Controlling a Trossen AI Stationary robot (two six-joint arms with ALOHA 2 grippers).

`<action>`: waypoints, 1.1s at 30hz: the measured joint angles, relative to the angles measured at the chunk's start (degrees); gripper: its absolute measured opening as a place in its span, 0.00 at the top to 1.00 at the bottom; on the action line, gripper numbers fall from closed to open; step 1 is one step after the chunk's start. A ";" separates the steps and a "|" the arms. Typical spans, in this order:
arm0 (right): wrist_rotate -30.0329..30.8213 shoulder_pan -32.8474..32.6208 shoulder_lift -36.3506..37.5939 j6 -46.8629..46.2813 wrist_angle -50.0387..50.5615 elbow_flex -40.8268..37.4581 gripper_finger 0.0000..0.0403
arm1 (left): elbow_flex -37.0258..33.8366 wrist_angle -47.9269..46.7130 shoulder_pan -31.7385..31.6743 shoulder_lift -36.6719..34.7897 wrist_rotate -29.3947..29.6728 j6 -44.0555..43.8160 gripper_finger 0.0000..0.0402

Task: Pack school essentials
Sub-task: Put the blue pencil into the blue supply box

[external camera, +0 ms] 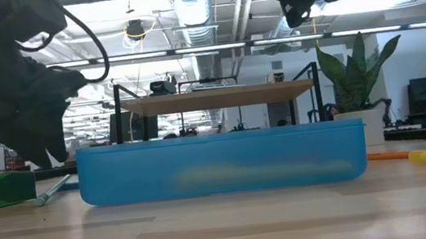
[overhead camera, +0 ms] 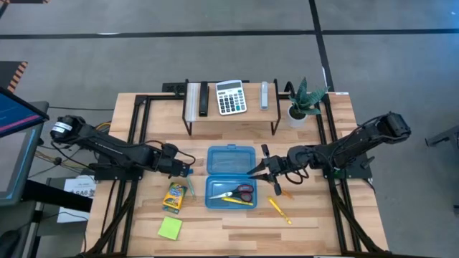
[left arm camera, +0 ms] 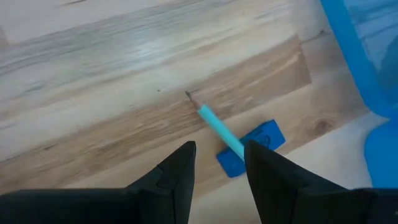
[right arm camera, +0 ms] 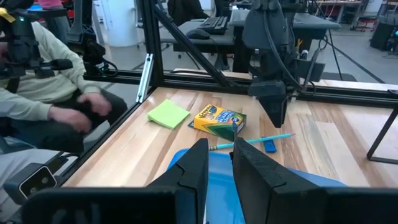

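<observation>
1. Thin teal pen point(left arm camera: 219, 129) lies flat on the table point(overhead camera: 237, 222), just left of the open blue case point(overhead camera: 230, 192), btw the case and the crayon box point(overhead camera: 174, 196). One end rests on a small blue flat piece point(left arm camera: 250, 147).
2. Long axis: in the left wrist view it runs diagonally, dark tip pointing away from the fingers, back end toward them. In the right wrist view it lies roughly parallel to the case's near edge, tip away from the crayon box.
3. Left gripper point(left arm camera: 217, 168) is near the pen's tip end; fingers apart w/ a narrow gap, not clamped on anything, pen lined up with the gap. Likely needs to drop and close here.
4. Left arm is clearly the nearer one.
5. Right gripper point(overhead camera: 267, 170) hovers at the case's right edge, well apart from the pen; fingers slightly apart, empty.
6. Already in the case: red-handled scissors point(overhead camera: 239, 192) and a yellow pencil point(overhead camera: 237, 201).
7. Still out: another yellow pencil point(overhead camera: 280, 211) right of the case, sticky-note pad point(overhead camera: 170, 228) front left.
</observation>
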State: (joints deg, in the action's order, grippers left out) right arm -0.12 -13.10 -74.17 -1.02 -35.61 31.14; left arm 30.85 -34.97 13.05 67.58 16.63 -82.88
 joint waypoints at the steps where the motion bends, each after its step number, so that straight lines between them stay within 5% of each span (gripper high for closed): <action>1: 0.00 0.00 0.00 -0.01 0.01 0.00 0.77 | 0.00 0.03 -0.36 -0.01 -0.19 -0.12 0.69; 11: 0.00 0.00 0.00 0.00 0.02 0.00 0.77 | 0.00 1.58 -4.17 1.52 -3.13 1.46 0.69; 26: 0.00 0.00 0.00 0.02 0.09 0.00 0.77 | 0.55 8.85 -11.11 12.83 -10.52 7.33 0.69; 33: 0.02 0.00 0.00 0.08 0.26 0.00 0.77 | 2.69 8.37 -11.16 12.37 -7.73 9.89 0.87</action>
State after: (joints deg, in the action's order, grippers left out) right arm -0.10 -13.10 -74.17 -0.94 -35.35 31.14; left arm 33.54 -26.60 1.89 79.94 8.89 -72.99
